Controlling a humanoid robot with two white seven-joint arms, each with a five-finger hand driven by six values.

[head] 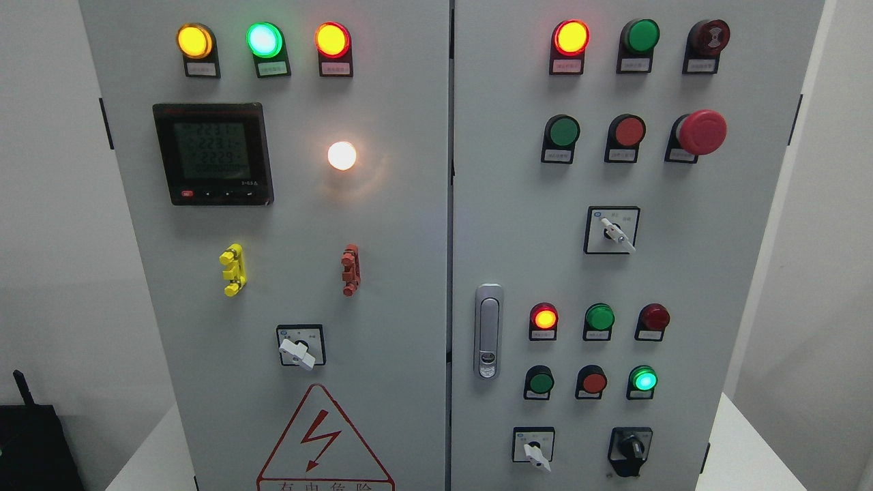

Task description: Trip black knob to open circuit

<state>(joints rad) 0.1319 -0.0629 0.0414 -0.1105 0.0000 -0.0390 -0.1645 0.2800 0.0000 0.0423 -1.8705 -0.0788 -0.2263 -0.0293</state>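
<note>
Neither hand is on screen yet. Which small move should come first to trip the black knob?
Probably raise the right arm toward the black knob at the right door's bottom corner. No hand shows, and it sits right of the white selector.

Plain pale walls [48, 239] flank a white tabletop [750, 450].

Grey cabinet [409, 273] stands on white table [750, 450] (black box [34, 443] alongside).

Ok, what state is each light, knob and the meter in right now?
Top-left lamps: amber, green, red, all lit.
White lamp: lit.
Meter: on, showing readings.
Top-right red lamp: lit.
Black knob: pointing down, untouched.
Door handle: flush, closed.
Hands: not in view.
</note>
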